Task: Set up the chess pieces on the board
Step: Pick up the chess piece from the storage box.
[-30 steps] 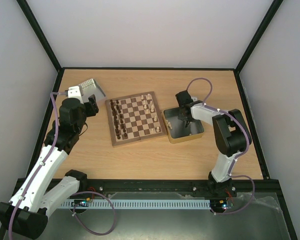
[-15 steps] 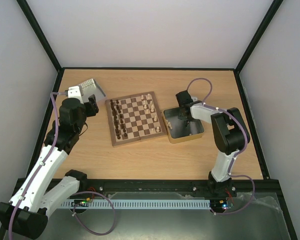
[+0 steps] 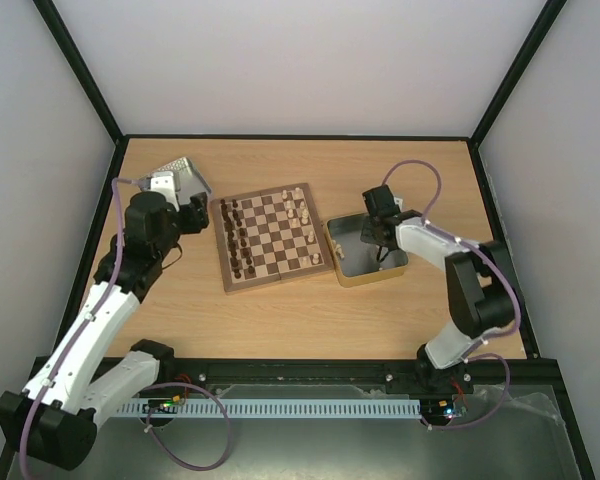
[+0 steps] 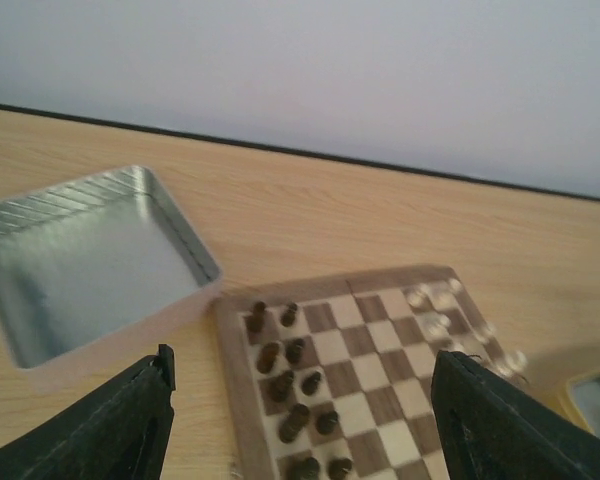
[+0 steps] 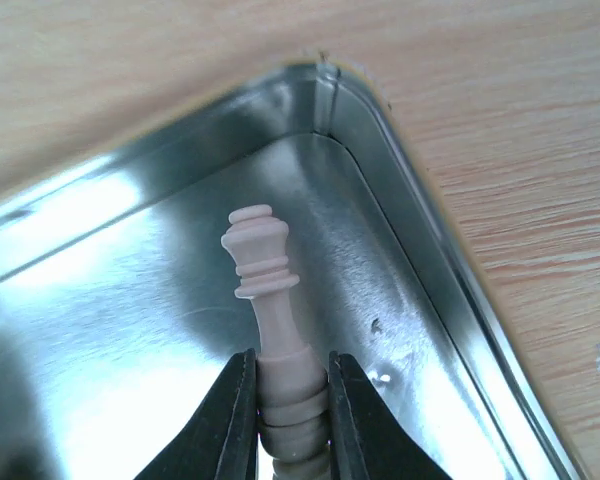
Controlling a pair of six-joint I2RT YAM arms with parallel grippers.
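Note:
The board [image 3: 270, 237] lies mid-table, with dark pieces [image 3: 237, 240] along its left side and a few cream chess pieces [image 3: 300, 212] on its right side. Over the gold-rimmed tin [image 3: 370, 281] my right gripper [image 3: 378, 238] is shut on a tall cream chess piece [image 5: 265, 270]. Its fingers [image 5: 235, 410] clamp the piece's base, and the crown points away over the tin's shiny floor [image 5: 120, 300]. My left gripper [image 4: 305, 358] hangs open just off the board's [image 4: 380, 370] left edge, near the dark pieces [image 4: 290, 380]. Nothing is between its fingers.
A silver tin [image 3: 183, 175] stands at the back left beside the left wrist; it looks hollow and bare inside [image 4: 90, 260]. The gold tin's corner [image 4: 595, 395] shows at the board's right. Black frame rails border the wooden table [image 3: 310, 320].
The right gripper has closed on the cream piece and shifted slightly right inside the tin. The left arm has nudged a little toward the board.

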